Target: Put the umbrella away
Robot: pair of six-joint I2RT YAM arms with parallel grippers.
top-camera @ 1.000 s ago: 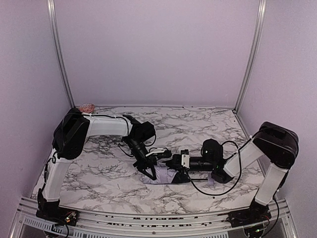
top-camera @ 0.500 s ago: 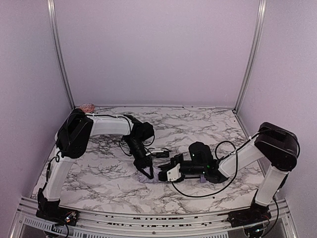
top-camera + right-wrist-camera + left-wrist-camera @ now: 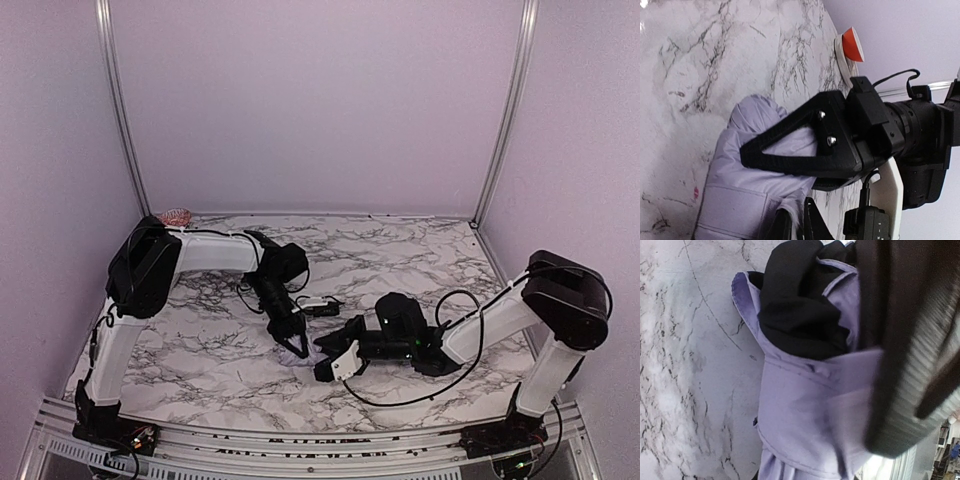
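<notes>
Left gripper point(image 3: 298, 348) clamps umbrella point(image 3: 805, 405), apart from table point(image 3: 400, 250) edges; right gripper point(image 3: 325, 370): nearly shut, whether opening or closing unclear.

On the grey-veined white marble tabletop point(image 3: 420, 250), the left gripper point(image 3: 296, 346) touches a pale lavender fabric umbrella point(image 3: 308, 352); the right gripper point(image 3: 326, 371) lies just beside.

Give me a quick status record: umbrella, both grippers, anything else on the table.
umbrella: lavender fabric bunched, black lining showing, lying on the marble table near its middle front
left gripper: shut on the umbrella's fabric
right gripper: low, close beside the left gripper at the umbrella; nearly shut; whether opening or closing cannot be told
other item: small round reddish thing at the far left corner
handle and shaft: not in view
task status: not yet put away
</notes>
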